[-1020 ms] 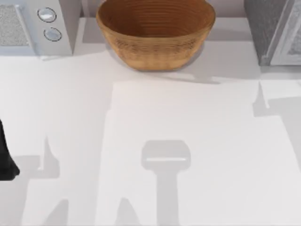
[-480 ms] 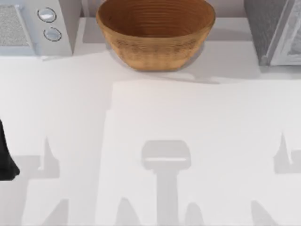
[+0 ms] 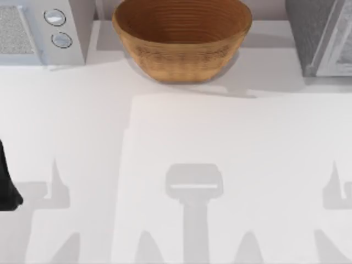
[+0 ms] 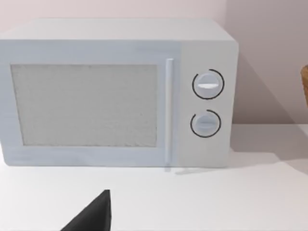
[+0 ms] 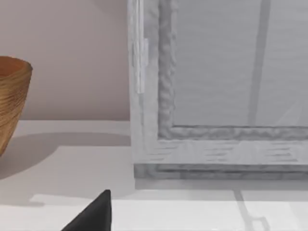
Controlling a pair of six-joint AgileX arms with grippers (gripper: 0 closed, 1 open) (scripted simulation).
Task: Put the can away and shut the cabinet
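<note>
Check from the right gripper (image 5: 94, 214), facing the cabinet (image 3: 322, 36) at the desk's far right corner, that the door sits flush; probably closed already. Left gripper (image 4: 94, 214) parked by the left edge. Cannot tell either grip state. Counted: one cabinet, one basket (image 3: 181, 38), one microwave (image 3: 38, 30), two dials (image 3: 55, 17).

From my screens the bench (image 3: 82, 126) looks matt white and smooth. The basket (image 3: 181, 41) at the back is woven, brown like wicker, with fine ribbed rows. The microwave (image 4: 115, 91) reads as smooth pale plastic, its window (image 4: 84, 105) grainy and speckled, its two dials (image 4: 208, 84) ringed dark. The cabinet (image 5: 216, 86) looks grey with a rough, mottled frame.
</note>
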